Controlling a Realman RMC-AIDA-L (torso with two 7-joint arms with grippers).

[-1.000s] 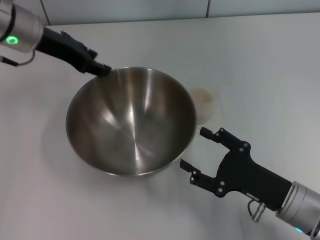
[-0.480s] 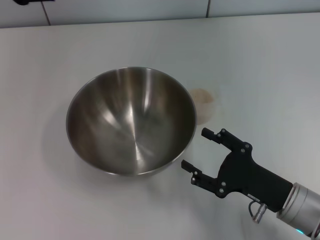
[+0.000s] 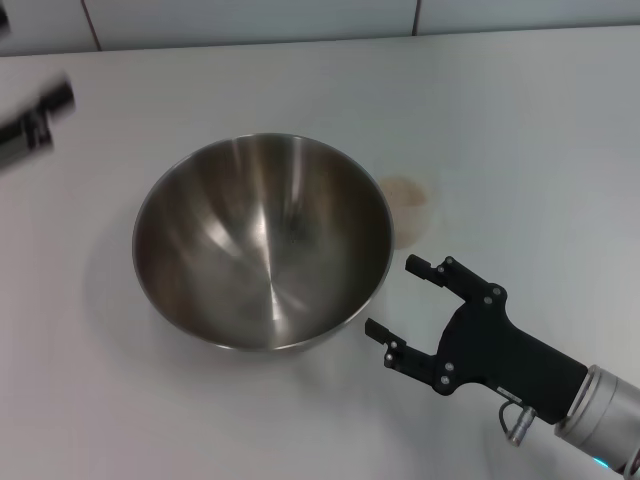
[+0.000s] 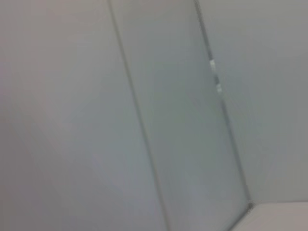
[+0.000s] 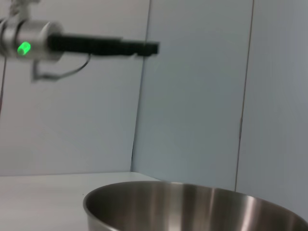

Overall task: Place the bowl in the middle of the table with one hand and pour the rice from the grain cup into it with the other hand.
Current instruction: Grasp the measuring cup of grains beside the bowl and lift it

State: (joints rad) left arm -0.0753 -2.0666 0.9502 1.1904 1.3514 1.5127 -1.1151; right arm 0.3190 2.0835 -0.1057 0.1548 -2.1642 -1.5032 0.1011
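One bowl (image 3: 262, 242) sits empty mid-table (image 3: 520, 130), one rice-filled grain cup (image 3: 406, 196) just beside its rim, while the right gripper (image 3: 400, 297) hovers nearby, jaws spread and holding nothing; left gripper's (image 3: 35, 118) jaws unreadable.

This looks like a robot test room or lab, not a home kitchen. The white table (image 3: 520, 120) is plain and matte, and its far edge meets a wall of large pale grey panels (image 5: 192, 96) split by thin dark seams. A lone steel bowl (image 3: 262, 240) sits near the table's middle, and a black pincer (image 3: 410, 300) on a silver wrist reaches in from the near right corner.
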